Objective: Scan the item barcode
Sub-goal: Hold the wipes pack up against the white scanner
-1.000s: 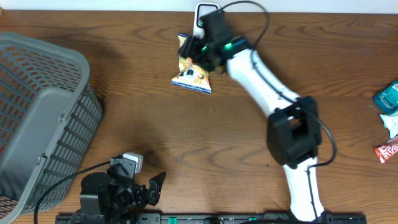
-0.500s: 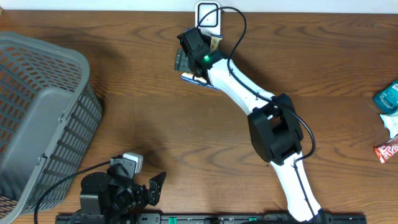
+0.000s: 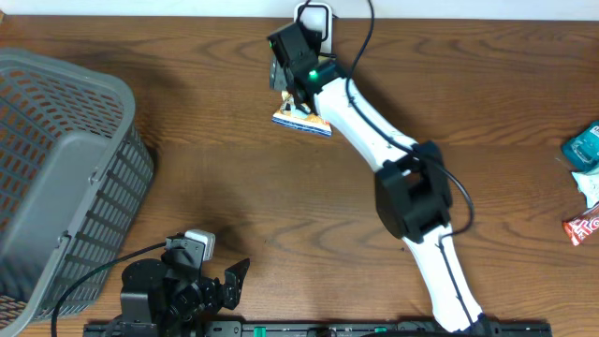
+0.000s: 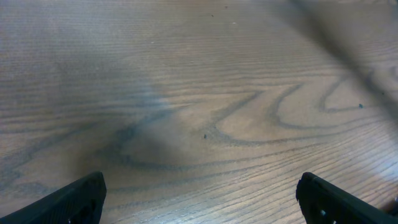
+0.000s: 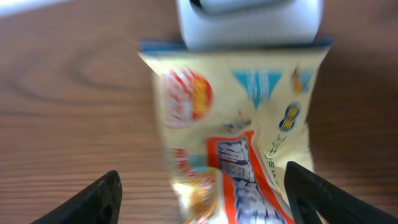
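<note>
Right gripper (image 5: 202, 185): fingers spread apart, one either side of the snack bag, not clamped on it. Its arm reaches out to the far middle of the tabletop (image 3: 234, 187).

Snack bag (image 5: 236, 124): sits between the right gripper's fingers and runs on ahead of them. It is yellow with red and blue print and a blue strip along the end farthest from the gripper. There is a clear gap between the bag and the finger on the left of the wrist view. The other finger comes right up to the bag's edge, and I cannot tell whether it touches. The print is blurred and I can make out no barcode.

Scanner (image 5: 249, 18): a white, rounded unit straight ahead of the right gripper, just past the bag's blue end.

Left gripper (image 4: 202, 199): fingers wide apart with nothing between them, only bare wood grain beneath. It is at the near edge, well apart from the right gripper and the bag.

Basket (image 3: 94, 187): grey plastic with slatted walls, close by the left gripper on its outer side and far from the right gripper.

Teal packet (image 3: 585, 145) and red wrapper (image 3: 582, 227): at the right-hand edge of the tabletop, well away from both grippers.
</note>
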Robot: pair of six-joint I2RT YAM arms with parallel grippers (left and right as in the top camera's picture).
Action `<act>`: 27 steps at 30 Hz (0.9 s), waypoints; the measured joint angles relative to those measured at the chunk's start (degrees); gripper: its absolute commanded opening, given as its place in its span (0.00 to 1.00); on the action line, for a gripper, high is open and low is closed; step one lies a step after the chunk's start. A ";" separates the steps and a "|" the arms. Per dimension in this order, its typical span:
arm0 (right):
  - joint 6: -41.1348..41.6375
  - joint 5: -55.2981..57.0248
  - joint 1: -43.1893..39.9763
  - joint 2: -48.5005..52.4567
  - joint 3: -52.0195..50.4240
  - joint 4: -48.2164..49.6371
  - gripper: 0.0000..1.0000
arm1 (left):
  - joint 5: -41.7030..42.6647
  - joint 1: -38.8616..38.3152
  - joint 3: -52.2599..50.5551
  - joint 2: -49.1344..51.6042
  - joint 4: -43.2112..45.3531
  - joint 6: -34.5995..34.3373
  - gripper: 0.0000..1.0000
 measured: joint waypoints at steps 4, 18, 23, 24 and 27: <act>-1.44 1.79 0.00 5.70 0.07 -1.16 0.07 | 0.00 0.00 0.00 0.00 0.00 0.00 0.98; -3.91 -5.75 -1.27 0.87 2.01 -14.84 0.01 | 0.00 0.00 0.00 -0.02 0.02 0.00 0.98; -4.74 -7.54 -3.56 -3.85 1.16 -12.09 0.01 | 0.00 0.00 0.00 0.00 0.00 0.00 0.98; -5.01 -7.65 -3.96 -4.85 1.16 -10.86 0.01 | 0.00 0.00 0.00 -0.02 0.02 0.00 0.98; -5.90 -7.82 -5.33 -7.37 1.31 -6.69 0.01 | 0.00 0.00 0.00 -0.02 0.02 0.00 0.98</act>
